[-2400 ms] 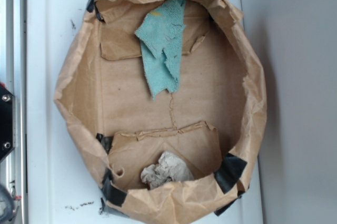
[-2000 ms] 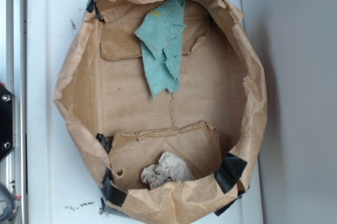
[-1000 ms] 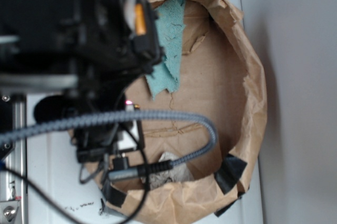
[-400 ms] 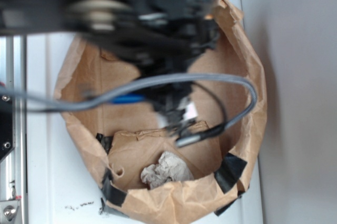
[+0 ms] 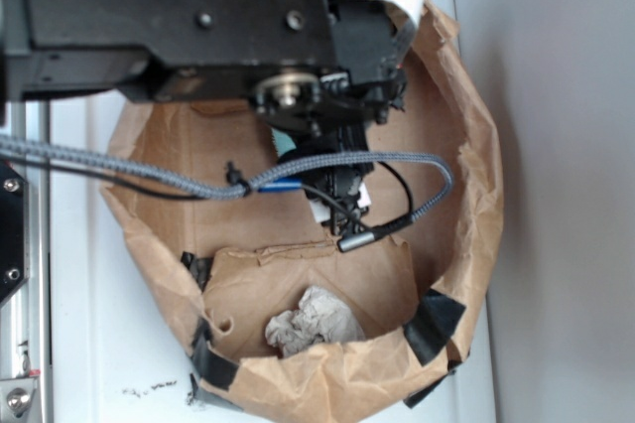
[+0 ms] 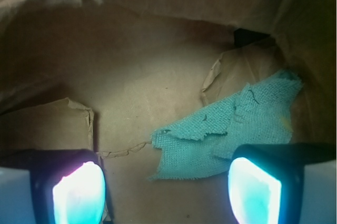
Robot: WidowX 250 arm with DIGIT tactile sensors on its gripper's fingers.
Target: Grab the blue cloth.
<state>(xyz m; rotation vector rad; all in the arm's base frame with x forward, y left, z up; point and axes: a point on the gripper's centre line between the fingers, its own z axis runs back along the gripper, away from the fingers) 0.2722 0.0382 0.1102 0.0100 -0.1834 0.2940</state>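
The teal terry cloth with frayed edges point(image 6: 226, 129) lay on the floor of the brown paper bag point(image 5: 476, 195), its far end running up onto a raised paper flap near the bag wall. In the wrist view it spread from the centre of the frame toward the right, with ragged lower edges and a faint yellowish mark near its right end. In the exterior view only a small patch of the cloth point(image 5: 285, 144) showed beneath the arm.

The gripper point(image 6: 167, 190) was positioned above the cloth with its two fingers set well apart, nothing between them. The left finger pad point(image 6: 79, 192) stood over bare paper. The right finger pad point(image 6: 255, 192) overlapped the near edge of the cloth in the wrist view; contact could not be determined.

The black robot arm point(image 5: 179, 16) extended from the left across the upper part of the bag. A grey braided cable point(image 5: 119, 170) looped under it.

A crumpled grey-white wad point(image 5: 313, 321) lay in the lower part of the bag, well apart from the cloth. Strips of black tape point(image 5: 434, 324) held the bag rim. The bag rested on a white surface point(image 5: 79, 294).
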